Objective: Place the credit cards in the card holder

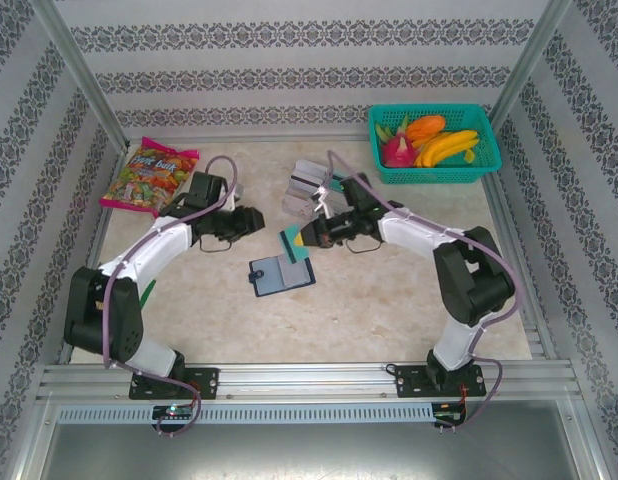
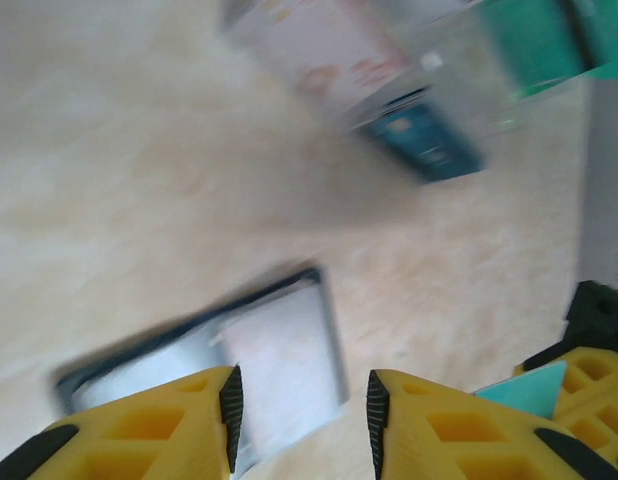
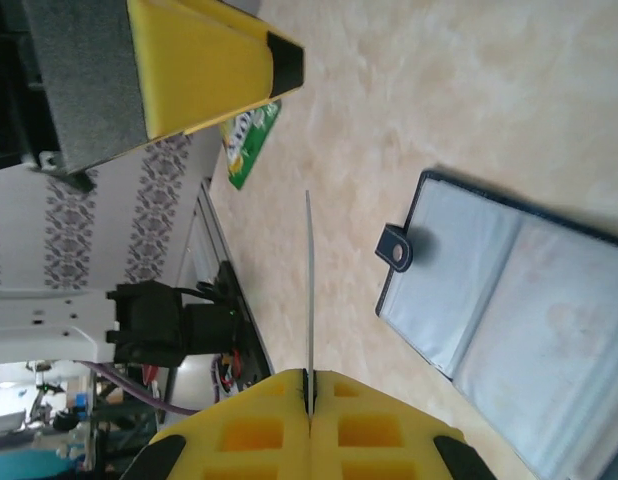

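Pinched a teal card (image 3: 309, 280) edge-on in the fully closed right gripper (image 3: 309, 392), just above the card holder (image 3: 509, 300), spread open mid-table. Hung the left gripper (image 2: 301, 405) part-open and empty over its left side. Judged nothing pocketed yet, with several loose cards (image 1: 307, 180) heaped farther off.

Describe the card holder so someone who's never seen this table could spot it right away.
Start at the middle of the beige table. The card holder lies open flat there, on the near side of the loose cards scattered farther back. Unlike those single cards, it is a dark navy-edged folder with pale pockets and a small snap tab on one edge.
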